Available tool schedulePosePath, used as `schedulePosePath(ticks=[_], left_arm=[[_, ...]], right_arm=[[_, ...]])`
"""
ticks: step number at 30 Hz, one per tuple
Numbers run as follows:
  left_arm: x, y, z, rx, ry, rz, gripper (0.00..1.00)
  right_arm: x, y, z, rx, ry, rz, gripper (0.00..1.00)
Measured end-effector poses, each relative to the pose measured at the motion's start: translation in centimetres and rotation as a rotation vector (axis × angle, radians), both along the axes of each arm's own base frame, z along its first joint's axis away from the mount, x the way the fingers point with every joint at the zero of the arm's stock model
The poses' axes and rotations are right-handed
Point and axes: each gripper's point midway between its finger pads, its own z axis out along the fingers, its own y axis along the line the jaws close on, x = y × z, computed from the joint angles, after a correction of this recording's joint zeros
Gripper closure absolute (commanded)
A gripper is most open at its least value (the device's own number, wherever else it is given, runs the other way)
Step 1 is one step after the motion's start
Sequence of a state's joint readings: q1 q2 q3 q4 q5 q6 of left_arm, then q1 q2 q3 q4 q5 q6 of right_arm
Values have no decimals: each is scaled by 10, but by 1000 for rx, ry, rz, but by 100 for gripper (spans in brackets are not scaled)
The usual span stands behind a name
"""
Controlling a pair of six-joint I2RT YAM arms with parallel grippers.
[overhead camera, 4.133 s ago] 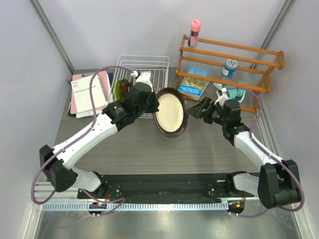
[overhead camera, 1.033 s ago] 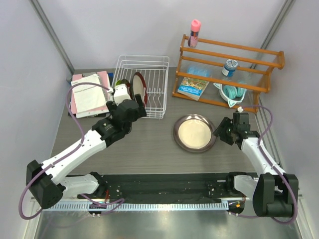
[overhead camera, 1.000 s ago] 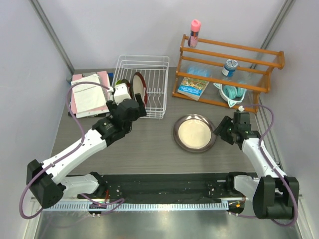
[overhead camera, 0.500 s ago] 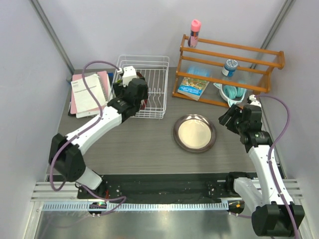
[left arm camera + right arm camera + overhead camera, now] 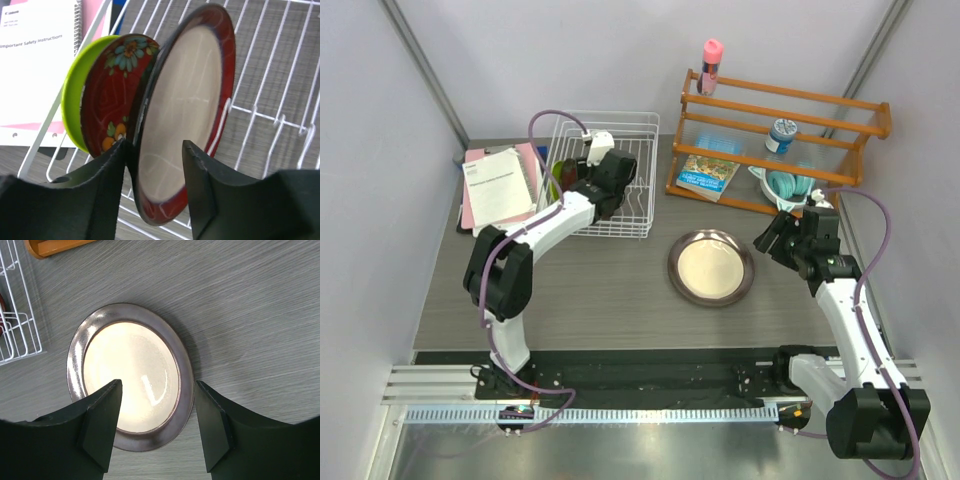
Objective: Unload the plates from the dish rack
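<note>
Booklet: a white spiral-bound booklet (image 5: 498, 186) lies on a pink folder (image 5: 529, 160) at the far left of the table (image 5: 600, 300), just beside the dish rack.

Dish rack: the white wire rack (image 5: 638, 195) sits at the back left, with three plates standing on edge at its left end.

Green plate: the small lime plate (image 5: 74, 97) is the leftmost, against the rack's left wall.

Flowered plate: the red plate with flowers (image 5: 112, 95) stands just in front of the green one and overlaps it.

Red-rimmed plate: the large cream plate with a dark red rim (image 5: 186, 115) stands next, leaning, its edge close to the flowered plate.

Left gripper: the left gripper (image 5: 154, 187) is inside the rack, fingers spread partway. The lower rim of the red-rimmed plate sits between them, one finger (image 5: 107, 170) on the flowered plate's side and the other across the cream face. Whether the pads touch the plate cannot be told.

Grey-rimmed plate: the large cream plate with a grey rim (image 5: 711, 267) lies flat on the table, right of the rack and apart from it.

Wooden shelf: an orange-brown two-tier shelf (image 5: 840, 112) stands at the back right, with a pink bottle (image 5: 710, 62) on top.

Right gripper: the right gripper (image 5: 157, 384) hangs above the grey-rimmed plate's right side, spread wide and holding nothing.
</note>
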State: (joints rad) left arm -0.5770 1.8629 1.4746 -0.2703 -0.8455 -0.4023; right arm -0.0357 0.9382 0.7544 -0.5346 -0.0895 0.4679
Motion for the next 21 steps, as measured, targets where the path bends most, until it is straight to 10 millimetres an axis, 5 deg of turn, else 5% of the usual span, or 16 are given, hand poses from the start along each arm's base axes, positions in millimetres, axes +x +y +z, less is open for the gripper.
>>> schedulePosePath(ticks=[6, 21], left_arm=[[3, 10, 2, -9, -18, 36, 100], [-6, 0, 8, -65, 1, 34, 100]], right_arm=[[2, 1, -3, 1, 9, 5, 35], [3, 3, 1, 11, -10, 18, 33]])
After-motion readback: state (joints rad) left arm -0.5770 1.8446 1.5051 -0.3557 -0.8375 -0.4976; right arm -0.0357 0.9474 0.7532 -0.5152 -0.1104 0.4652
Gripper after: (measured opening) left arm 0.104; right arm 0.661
